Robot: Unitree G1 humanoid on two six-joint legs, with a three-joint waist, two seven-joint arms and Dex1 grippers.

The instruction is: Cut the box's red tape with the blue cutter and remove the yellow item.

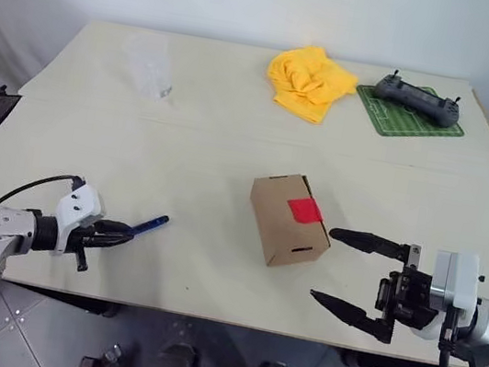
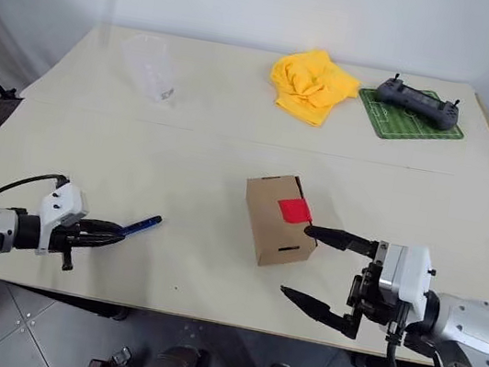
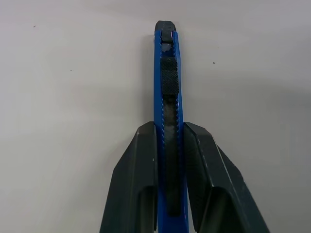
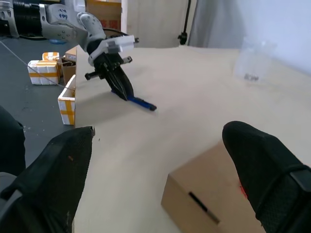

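Where the red tape sits, the box is red.

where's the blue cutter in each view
Left eye view: blue cutter near the table's near-left edge, in the left gripper.
Right eye view: same place.
Left wrist view: centre, between the fingers.
Right wrist view: upper left.
Shared landmark: the box.

Both head views look down and forward over the whole bench, the left wrist view sits very near the cutter, and the right wrist view faces across the box.
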